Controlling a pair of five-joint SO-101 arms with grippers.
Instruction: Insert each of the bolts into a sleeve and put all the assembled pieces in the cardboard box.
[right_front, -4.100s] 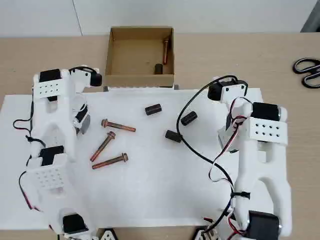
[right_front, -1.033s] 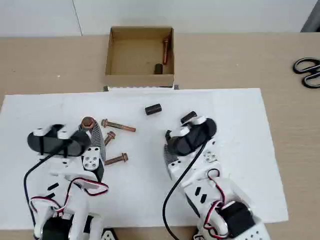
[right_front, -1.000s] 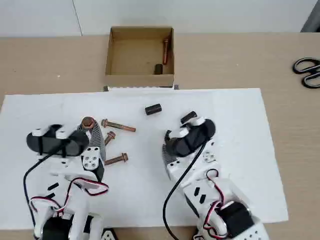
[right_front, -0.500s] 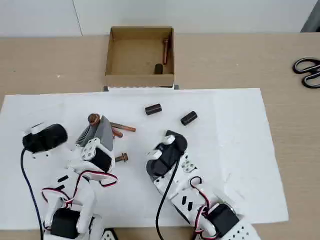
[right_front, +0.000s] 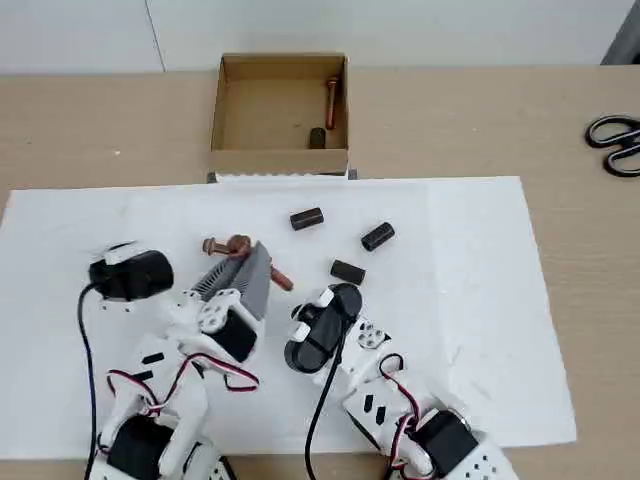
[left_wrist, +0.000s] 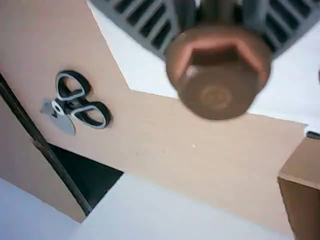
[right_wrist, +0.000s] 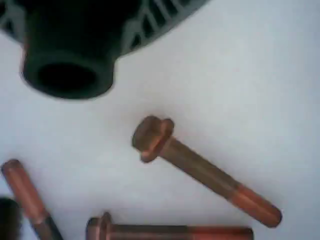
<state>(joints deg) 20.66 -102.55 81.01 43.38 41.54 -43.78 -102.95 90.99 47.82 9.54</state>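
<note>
Both arms have swung inward over the desk (right_front: 100, 120). The left claw (right_front: 248, 262), clamped on a copper bolt (left_wrist: 217, 75), now sits just beside the right claw (right_wrist: 70, 25), which grips a black sleeve (right_wrist: 67, 72). Insertion looks next, and the cardboard box (right_front: 280, 160) waits beyond.

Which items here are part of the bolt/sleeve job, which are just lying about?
Job:
cardboard box
gripped bolt
gripped sleeve
loose bolts
loose sleeves
boxed bolt
boxed sleeve

Lying about:
scissors
white sheet, work surface only
</note>
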